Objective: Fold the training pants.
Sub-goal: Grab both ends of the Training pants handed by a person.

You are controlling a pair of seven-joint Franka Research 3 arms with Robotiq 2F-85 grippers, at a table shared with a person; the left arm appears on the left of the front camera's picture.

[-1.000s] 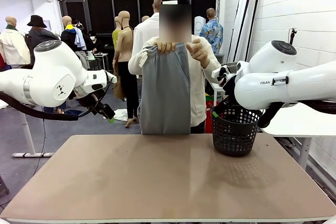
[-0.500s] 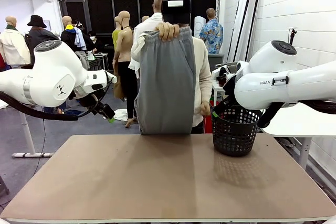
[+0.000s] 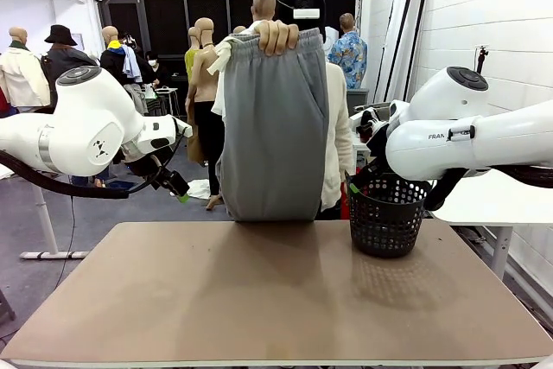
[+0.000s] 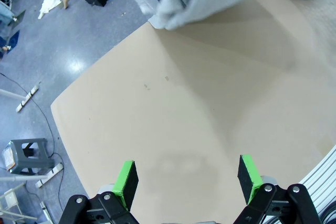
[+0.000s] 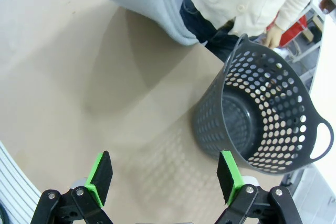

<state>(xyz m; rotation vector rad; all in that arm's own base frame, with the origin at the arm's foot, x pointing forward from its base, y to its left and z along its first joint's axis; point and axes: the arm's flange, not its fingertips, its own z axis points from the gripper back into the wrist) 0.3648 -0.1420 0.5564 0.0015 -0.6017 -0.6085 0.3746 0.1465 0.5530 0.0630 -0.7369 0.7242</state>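
The training pants are up in the air at the far side of the bench. The person's hand grips the gathered waistband at the top. The grey cloth hangs straight down in front of the person, and its lower edge comes to about the bench's far rim. Whether it touches the wood there, I cannot tell.

Over to the left fingers: spread wide, green pads well apart, nothing between them. They look down on bare bench, and the pants show only as a pale grey fold at the top of that wrist view, far beyond the fingertips. In the front view this arm hangs off the left side of the bench, well apart from the cloth.

The right fingers are just as wide open, and they too hold nothing. Below them lies bare bench. The dark perforated basket stands just off to one side of them, at the bench's far right. The hem of the pants drapes in from the upper left of that wrist view, well clear of both pads. Near the basket's rim, the person's other hand hangs down from a cream sleeve.
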